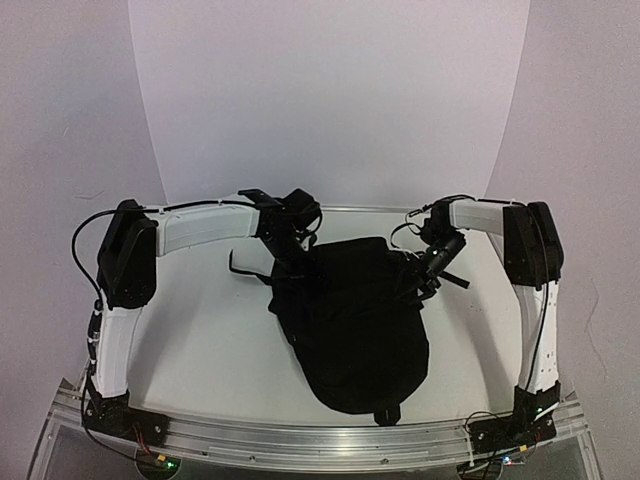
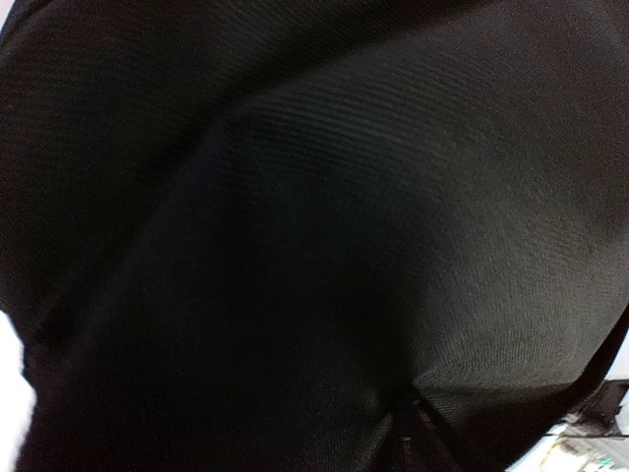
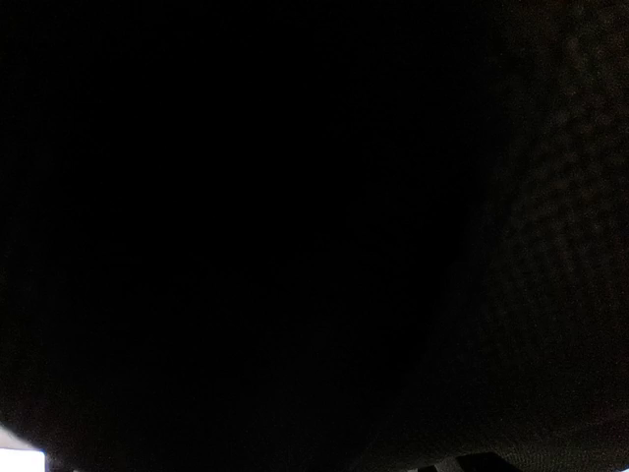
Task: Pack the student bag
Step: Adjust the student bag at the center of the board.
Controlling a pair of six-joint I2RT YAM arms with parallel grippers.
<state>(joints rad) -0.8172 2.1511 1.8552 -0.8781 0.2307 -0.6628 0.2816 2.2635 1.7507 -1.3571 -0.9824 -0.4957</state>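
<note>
On the white table (image 1: 200, 340), the student bag (image 1: 355, 320) is laid centrally, long axis near-to-far, its far end flanked by the left gripper (image 1: 287, 260) and right gripper (image 1: 430, 267), equally close against its fabric; their openings cannot be told.

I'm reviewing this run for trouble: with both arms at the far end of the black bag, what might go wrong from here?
Black fabric fills both wrist views, so the left gripper and right gripper may close on the wrong layer of the student bag, or on none. A loose strap lies beside the left gripper and might snag it as the arm moves.
</note>
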